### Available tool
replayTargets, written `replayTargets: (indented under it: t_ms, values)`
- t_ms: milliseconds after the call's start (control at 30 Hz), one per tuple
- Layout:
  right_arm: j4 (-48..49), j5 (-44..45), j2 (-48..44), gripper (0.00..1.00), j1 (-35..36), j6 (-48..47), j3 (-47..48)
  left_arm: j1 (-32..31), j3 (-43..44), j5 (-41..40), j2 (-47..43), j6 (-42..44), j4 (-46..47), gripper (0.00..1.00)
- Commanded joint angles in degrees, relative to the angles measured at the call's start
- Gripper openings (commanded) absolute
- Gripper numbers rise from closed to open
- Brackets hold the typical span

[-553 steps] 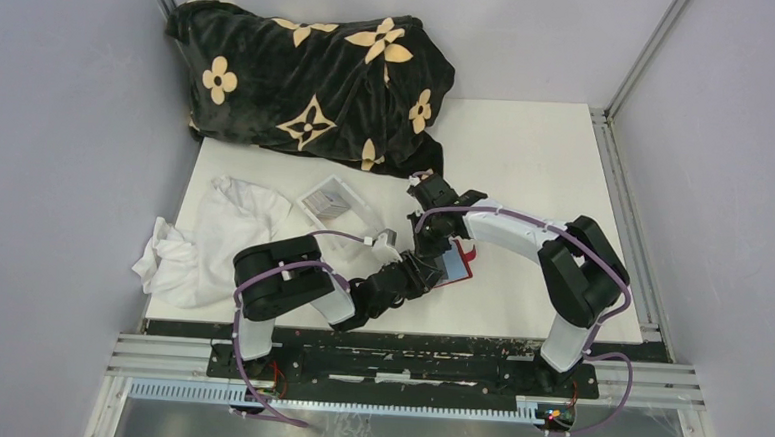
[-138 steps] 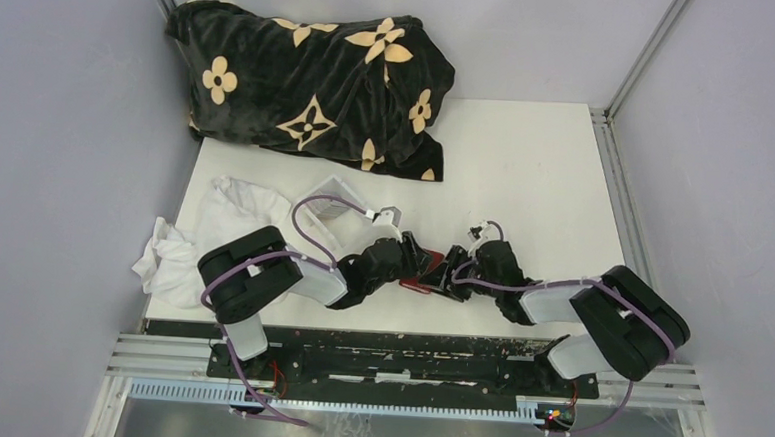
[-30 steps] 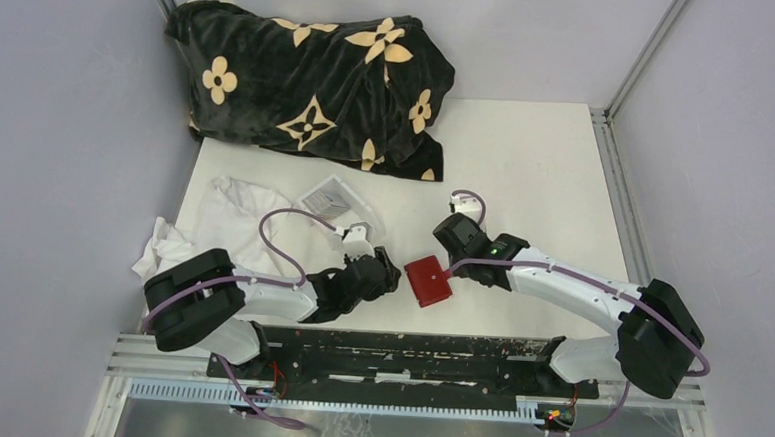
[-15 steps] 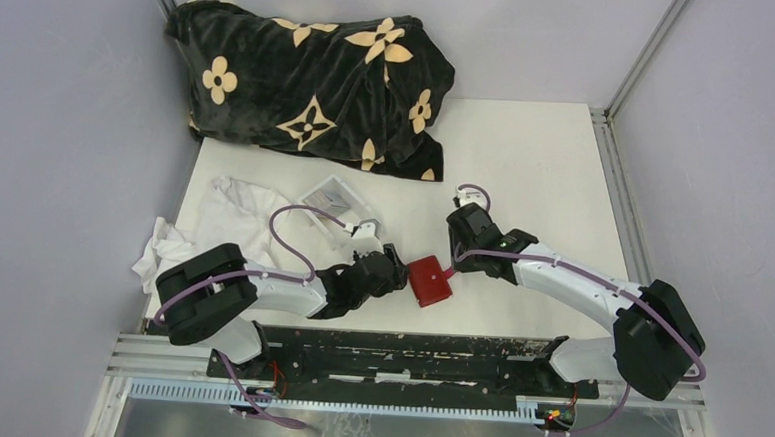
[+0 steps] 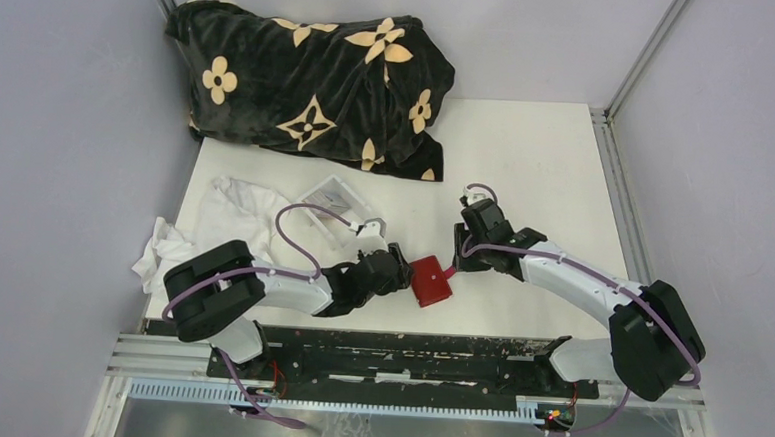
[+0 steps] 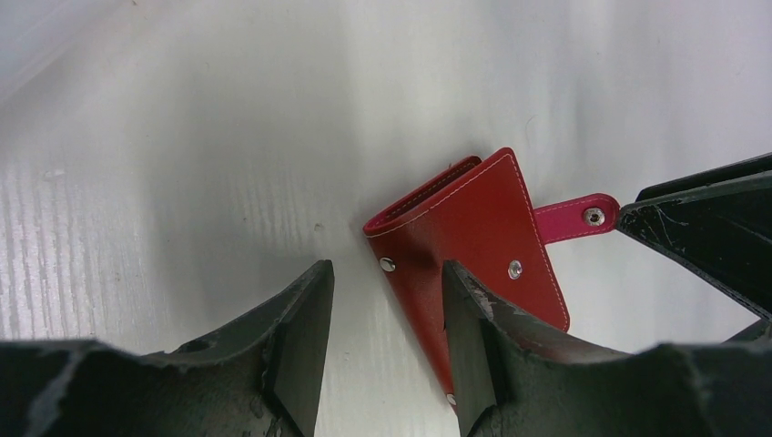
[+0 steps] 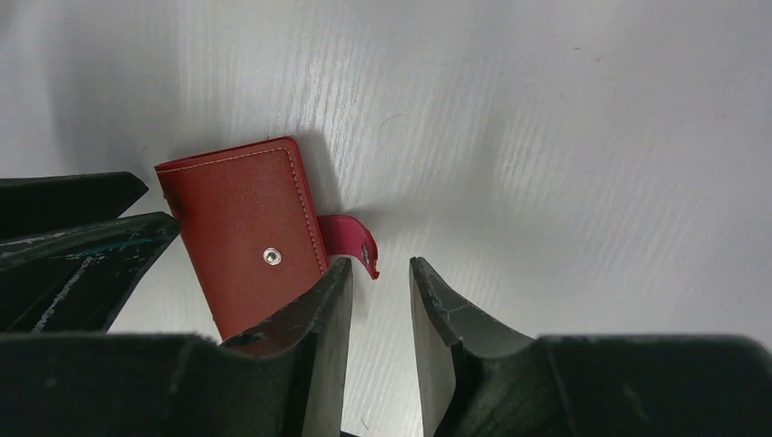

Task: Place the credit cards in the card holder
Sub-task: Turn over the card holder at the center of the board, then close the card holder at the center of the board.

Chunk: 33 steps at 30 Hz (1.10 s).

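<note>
Near table edge, centre: card holder [image 5: 430, 281] lies folded between both arms. Left gripper [image 6: 387, 278] spread at its left side, likely to steady it. Right gripper [image 7: 378, 273] narrowly parted just beside loose snap tab [image 7: 350, 238], nothing pinched — probably lining up to grip it. Credit cards not seen.

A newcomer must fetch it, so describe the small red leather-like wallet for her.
On the white table, look near the front edge, between the left gripper and right gripper. The small red leather-like wallet lies folded, the only red thing, snap tab unfastened.
</note>
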Motion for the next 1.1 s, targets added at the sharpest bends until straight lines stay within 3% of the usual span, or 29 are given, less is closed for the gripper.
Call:
replayTargets:
  t_ms: [0, 333, 700, 900, 1067]
  values:
    - [3.1, -3.8, -0.9, 0.34, -1.5, -0.3, -0.7, -0.2, 2.3, 0.1, 1.0, 0.5, 1.6, 0.55]
    - [5.1, -8.6, 0.1, 0.27, -4.0, 0.0, -1.2, -0.2, 3.1, 0.3, 2.0, 0.4, 1.6, 0.55]
    - [5.8, -10.5, 2.0, 0.26, -4.7, 0.2, -1.2, -0.1, 3.4, 0.4, 2.5, 0.6, 1.8, 0.55]
    - [5.9, -11.4, 2.2, 0.15, -4.9, 0.1, -1.2, -0.1, 3.6, 0.5, 3.1, 0.7, 2.0, 0.55]
    - [5.9, -11.2, 1.6, 0.13, -5.0, 0.1, -1.5, -0.1, 3.6, 0.7, 3.5, 0.6, 2.2, 0.55]
